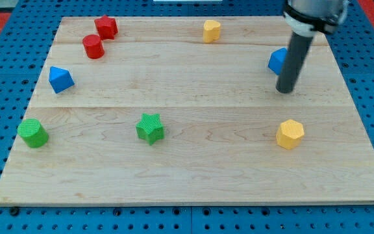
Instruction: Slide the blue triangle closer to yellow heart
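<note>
A blue block [60, 79] that looks triangular lies near the board's left edge. A second blue block [277, 60] sits at the right and is partly hidden by my rod, so its shape is unclear. A yellow heart-like block [211, 30] is at the top centre. My tip [284, 91] rests on the board just below and right of the right blue block, very near it; I cannot tell if they touch. The tip is far from the left blue block.
A yellow hexagon-like block [290, 134] lies below my tip. Two red blocks [106, 26] [93, 47] sit at the top left. A green star [150, 127] is at the centre bottom. A green block [32, 132] is at the lower left. The wooden board [193, 182] lies on a blue surface.
</note>
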Robot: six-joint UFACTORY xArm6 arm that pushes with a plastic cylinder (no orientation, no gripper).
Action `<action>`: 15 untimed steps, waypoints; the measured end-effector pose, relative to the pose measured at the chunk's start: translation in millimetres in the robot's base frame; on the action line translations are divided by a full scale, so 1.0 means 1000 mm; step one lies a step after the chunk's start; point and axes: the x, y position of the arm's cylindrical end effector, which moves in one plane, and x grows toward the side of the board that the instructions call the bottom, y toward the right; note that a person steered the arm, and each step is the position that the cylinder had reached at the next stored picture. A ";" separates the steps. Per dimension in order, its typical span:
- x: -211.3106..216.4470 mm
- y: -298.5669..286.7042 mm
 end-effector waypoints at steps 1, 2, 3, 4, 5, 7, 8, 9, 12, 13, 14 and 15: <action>0.018 -0.124; 0.043 -0.289; 0.043 -0.419; 0.011 -0.456; -0.041 -0.437; -0.048 -0.337; -0.044 -0.309; -0.040 -0.258; -0.008 -0.223; -0.007 -0.177; -0.025 -0.124; -0.068 -0.128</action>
